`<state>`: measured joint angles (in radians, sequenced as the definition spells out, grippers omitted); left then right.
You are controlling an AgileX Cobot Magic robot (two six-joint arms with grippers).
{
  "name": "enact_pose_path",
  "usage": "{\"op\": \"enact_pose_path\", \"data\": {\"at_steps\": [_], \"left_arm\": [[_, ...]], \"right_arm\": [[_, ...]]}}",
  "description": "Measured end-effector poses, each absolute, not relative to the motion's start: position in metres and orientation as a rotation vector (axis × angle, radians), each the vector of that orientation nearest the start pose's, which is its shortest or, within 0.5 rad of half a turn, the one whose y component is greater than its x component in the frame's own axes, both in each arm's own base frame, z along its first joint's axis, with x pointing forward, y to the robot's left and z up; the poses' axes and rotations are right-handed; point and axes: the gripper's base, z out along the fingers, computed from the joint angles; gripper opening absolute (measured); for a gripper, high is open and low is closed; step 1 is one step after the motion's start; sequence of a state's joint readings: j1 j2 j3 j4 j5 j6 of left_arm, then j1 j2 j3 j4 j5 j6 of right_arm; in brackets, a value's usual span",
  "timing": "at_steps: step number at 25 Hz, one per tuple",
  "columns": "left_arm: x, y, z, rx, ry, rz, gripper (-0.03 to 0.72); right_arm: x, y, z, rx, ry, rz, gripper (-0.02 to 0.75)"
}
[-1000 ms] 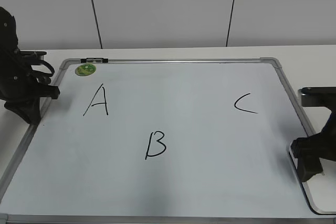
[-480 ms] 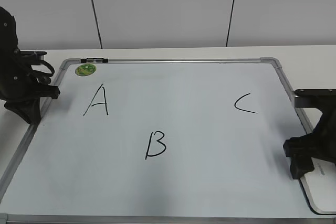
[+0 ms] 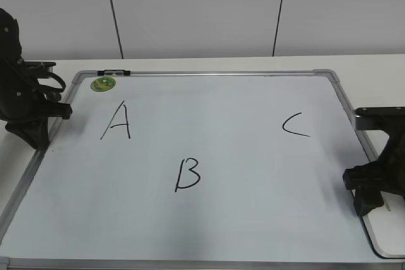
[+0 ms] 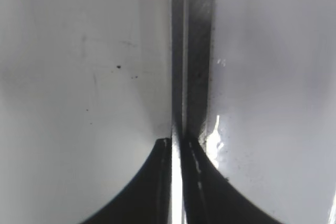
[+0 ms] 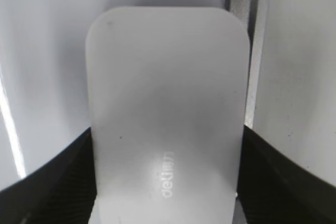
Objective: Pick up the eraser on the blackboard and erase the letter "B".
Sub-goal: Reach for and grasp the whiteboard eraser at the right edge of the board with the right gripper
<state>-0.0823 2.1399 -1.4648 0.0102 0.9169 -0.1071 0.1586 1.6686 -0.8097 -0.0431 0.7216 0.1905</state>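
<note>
The blackboard (image 3: 253,219) lies flat, a white dry-erase board with a silver frame. The letter "B" (image 3: 188,175) is drawn in black at its lower middle. The eraser (image 3: 387,227) lies at the board's lower right edge, and in the right wrist view it (image 5: 168,93) fills the middle. My right gripper (image 3: 368,195) straddles it, and in the right wrist view my right gripper (image 5: 167,182) has both fingers against the eraser's long sides. My left gripper (image 3: 35,132) is shut and empty over the board's left frame. It also shows in the left wrist view (image 4: 178,142).
Letter "A" (image 3: 117,121) is at the upper left and "C" (image 3: 295,124) at the right. A round green magnet (image 3: 103,83) and a black marker (image 3: 114,72) sit at the board's top left corner. A white wall stands behind the table.
My right gripper has shifted left and slightly lower at the eraser, and more of the eraser now shows. The left arm has not moved.
</note>
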Motion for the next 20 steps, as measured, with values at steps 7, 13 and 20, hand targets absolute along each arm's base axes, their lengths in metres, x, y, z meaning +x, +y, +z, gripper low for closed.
{"op": "enact_pose_path", "data": {"at_steps": [7, 13, 20], "left_arm": [[0.4101, -0.0331, 0.1285, -0.029, 3.075, 0.003, 0.035], [0.4102, -0.0331, 0.1285, -0.029, 3.074, 0.003, 0.037], [0.4103, -0.0331, 0.1285, -0.029, 3.073, 0.003, 0.037]], "right_arm": [[0.2651, 0.0398, 0.1505, 0.004, 3.060, -0.024, 0.542], [0.2651, 0.0398, 0.1505, 0.004, 3.060, -0.024, 0.542], [0.2652, 0.0391, 0.1505, -0.009, 3.059, -0.036, 0.542]]}}
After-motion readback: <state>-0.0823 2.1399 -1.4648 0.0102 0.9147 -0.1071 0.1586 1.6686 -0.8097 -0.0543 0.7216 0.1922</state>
